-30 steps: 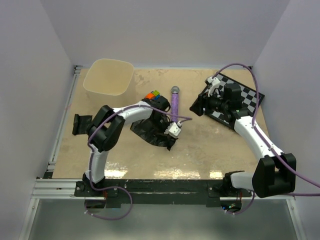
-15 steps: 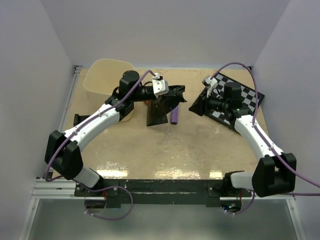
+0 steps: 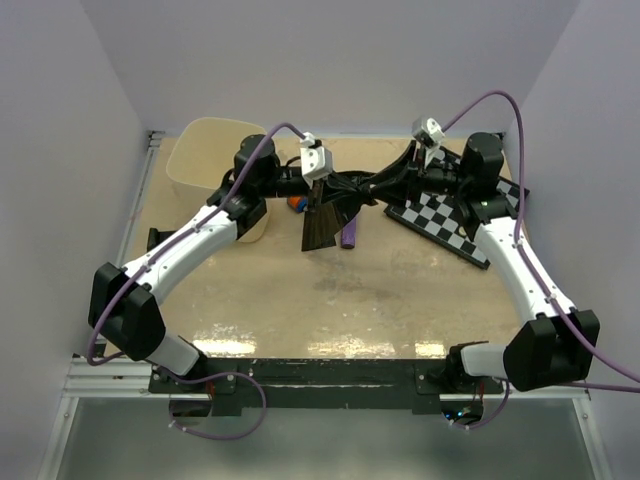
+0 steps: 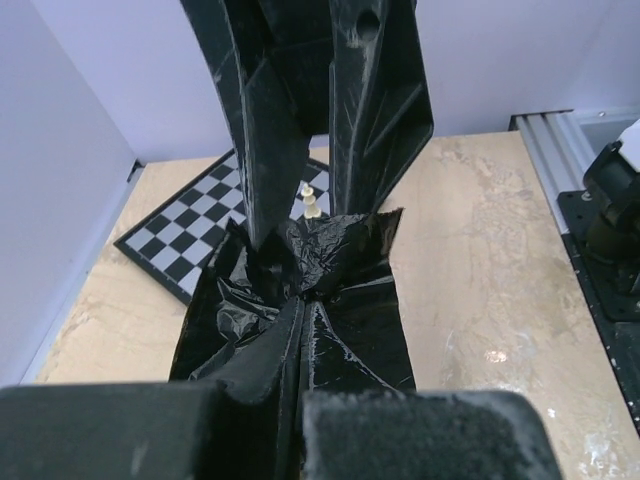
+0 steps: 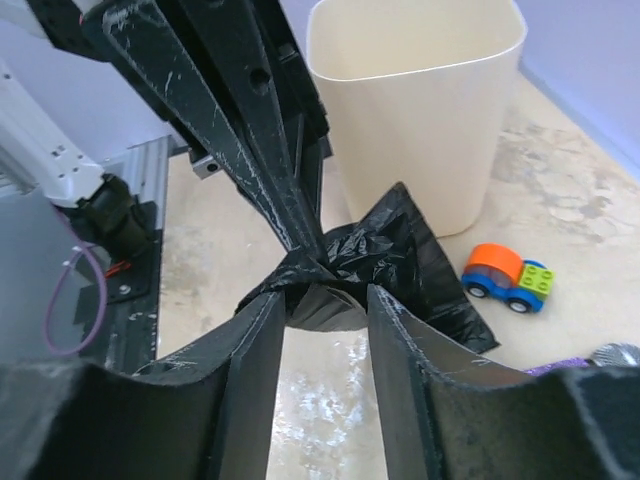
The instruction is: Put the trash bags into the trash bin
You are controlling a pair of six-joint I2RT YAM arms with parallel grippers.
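Over on the far left stands the trash bin [image 3: 215, 150]. It is upright and its mouth faces up. Near it, at the left edge of the table [image 3: 330, 310], lies a dark flat thing [image 3: 160, 243]. The left arm hides part of it, so I cannot tell what it is.

The left arm reaches to the right, past the near side of the bin. The left claw [image 3: 335, 188] is squeezed tight on the trash bag [image 3: 322, 222]. It pinches the top of the bag, and the rest hangs down like a black flag. The bag is up in the air, just to the right of the bin and not in it.

Under the left claw sits a little orange toy car [image 3: 296, 203]. A purple glittery stick [image 3: 348, 238] lies on the table, right beside the low end of the bag.

The right claw [image 3: 378, 186] comes in from the right and meets the bag at the same crumpled spot. Its 2 fingers [image 5: 258, 370] stand apart, with the bunched bag between their tips. I cannot tell if they press on it.

On the right lies a black and white checked board [image 3: 455, 215]. A small white chess piece [image 4: 310, 203] stands on it.
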